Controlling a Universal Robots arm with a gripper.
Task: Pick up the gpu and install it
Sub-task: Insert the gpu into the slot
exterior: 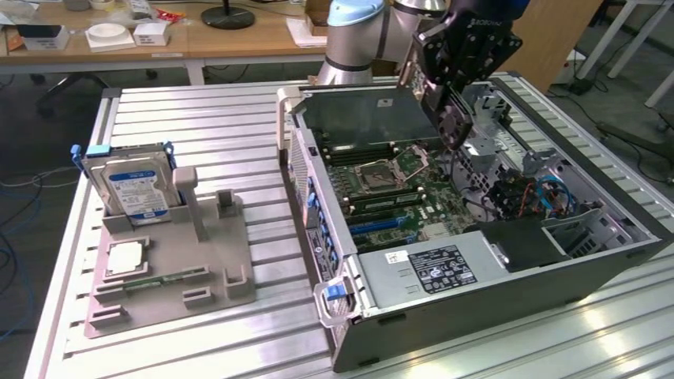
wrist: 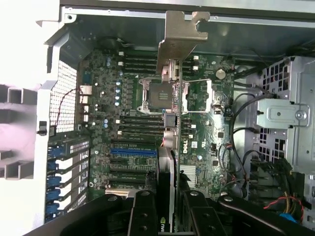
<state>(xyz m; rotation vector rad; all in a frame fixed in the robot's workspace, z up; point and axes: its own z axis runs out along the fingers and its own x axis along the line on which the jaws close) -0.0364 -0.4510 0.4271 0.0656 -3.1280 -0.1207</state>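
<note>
My gripper (exterior: pixel 447 88) hangs over the open computer case (exterior: pixel 589 272), shut on the gpu (exterior: pixel 454 118), a dark flat card held on edge above the motherboard (exterior: pixel 406 193). In the wrist view the gpu (wrist: pixel 169 147) is seen edge-on, running away from my black fingers (wrist: pixel 142 216), with its pale metal end strip (wrist: pixel 179 39) at the far end. The card is in the air over the CPU socket (wrist: pixel 160 93), apart from the board. A blue expansion slot (wrist: pixel 133 152) lies on the board beside the card's line.
A grey fixture (exterior: pixel 200 276) on the exterior view's left carries the silver hard drive (exterior: pixel 132 185), a CPU chip (exterior: pixel 125 257) and a green memory stick (exterior: pixel 169 278). Inside the case are the power supply (exterior: pixel 437 268), a drive cage (wrist: pixel 288 118) and loose cables (exterior: pixel 537 193).
</note>
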